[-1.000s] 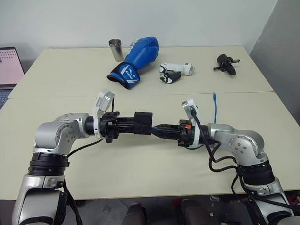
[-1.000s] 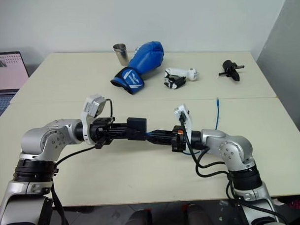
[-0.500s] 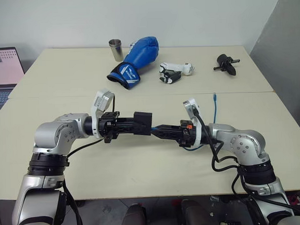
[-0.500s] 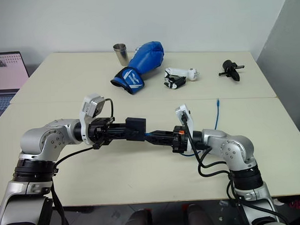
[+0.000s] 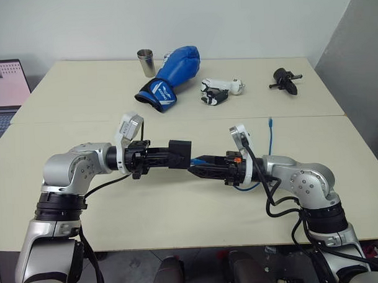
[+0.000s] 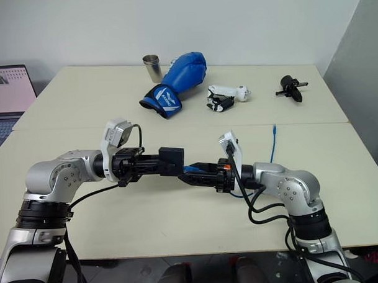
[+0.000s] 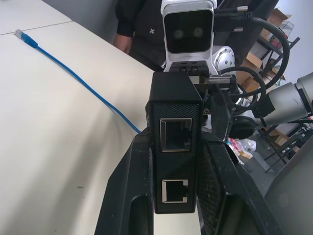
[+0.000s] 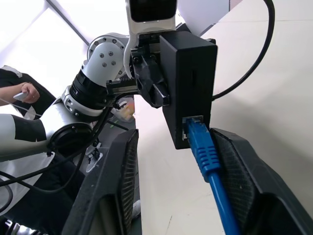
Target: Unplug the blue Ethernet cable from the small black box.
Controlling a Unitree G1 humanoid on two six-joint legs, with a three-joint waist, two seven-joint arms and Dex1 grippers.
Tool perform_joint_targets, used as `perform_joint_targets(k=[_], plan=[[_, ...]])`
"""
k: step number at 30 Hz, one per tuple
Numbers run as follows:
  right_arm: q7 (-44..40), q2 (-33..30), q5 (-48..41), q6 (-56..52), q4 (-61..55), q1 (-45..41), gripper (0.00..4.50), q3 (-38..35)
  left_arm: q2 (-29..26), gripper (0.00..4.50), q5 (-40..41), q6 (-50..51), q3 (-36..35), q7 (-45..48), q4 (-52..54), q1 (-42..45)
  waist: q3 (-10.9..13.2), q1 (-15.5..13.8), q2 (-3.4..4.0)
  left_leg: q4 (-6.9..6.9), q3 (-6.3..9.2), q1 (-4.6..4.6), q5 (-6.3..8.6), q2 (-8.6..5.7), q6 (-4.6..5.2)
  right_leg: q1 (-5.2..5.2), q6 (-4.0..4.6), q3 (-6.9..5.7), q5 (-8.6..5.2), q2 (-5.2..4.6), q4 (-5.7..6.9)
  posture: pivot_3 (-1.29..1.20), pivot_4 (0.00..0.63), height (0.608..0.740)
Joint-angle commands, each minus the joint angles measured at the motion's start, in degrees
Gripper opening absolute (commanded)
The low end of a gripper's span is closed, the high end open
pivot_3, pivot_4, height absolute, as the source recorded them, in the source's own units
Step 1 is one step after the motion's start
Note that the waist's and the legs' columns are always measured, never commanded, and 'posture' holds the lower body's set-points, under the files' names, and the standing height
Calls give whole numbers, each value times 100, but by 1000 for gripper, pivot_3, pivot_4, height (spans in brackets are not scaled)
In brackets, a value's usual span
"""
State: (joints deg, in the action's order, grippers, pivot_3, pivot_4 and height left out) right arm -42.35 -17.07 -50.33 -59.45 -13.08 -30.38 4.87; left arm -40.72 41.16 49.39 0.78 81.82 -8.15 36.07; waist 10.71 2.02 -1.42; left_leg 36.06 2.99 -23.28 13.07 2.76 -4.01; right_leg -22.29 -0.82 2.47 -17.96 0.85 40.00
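My left gripper [image 5: 171, 156] is shut on the small black box [image 5: 180, 152] and holds it level above the table, between its two fingers [image 7: 128, 186]. The blue Ethernet cable [image 5: 271, 138] has its plug [image 8: 198, 136] seated in a port on the box's side. My right gripper [image 5: 200, 168] points at the box from the other side. It is open, with one finger [image 8: 117, 186] on each side of the plug. From there the cable runs back under the right wrist, and its free end [image 5: 269, 120] lies on the table.
At the table's far side lie a blue boxing glove [image 5: 174, 70], a metal cup [image 5: 146, 62], a white handheld device [image 5: 219, 91] and a black knobbed tool [image 5: 285, 80]. A laptop [image 5: 4, 92] sits at far left. A person [image 7: 142, 24] stands by the table.
The right gripper's fingers have spread apart around the blue plug. Both arms and the box have stayed in place.
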Motion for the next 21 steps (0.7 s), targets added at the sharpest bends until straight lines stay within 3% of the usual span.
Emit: perform_joint_targets(k=[1,21], plan=[[32,13,-88,46,-222,20,2299,-60,2,784,51,-20,-83,7,104,61,0,0,0,0,0,0,0,0,0,0,0,0,0,0,0,0,150,740],[217,161,-91,99,7,40,2299,-258,57,784,53,-39,-110,-53,112,49,0,0,0,0,0,0,0,0,0,0,0,0,0,0,0,0,150,740]])
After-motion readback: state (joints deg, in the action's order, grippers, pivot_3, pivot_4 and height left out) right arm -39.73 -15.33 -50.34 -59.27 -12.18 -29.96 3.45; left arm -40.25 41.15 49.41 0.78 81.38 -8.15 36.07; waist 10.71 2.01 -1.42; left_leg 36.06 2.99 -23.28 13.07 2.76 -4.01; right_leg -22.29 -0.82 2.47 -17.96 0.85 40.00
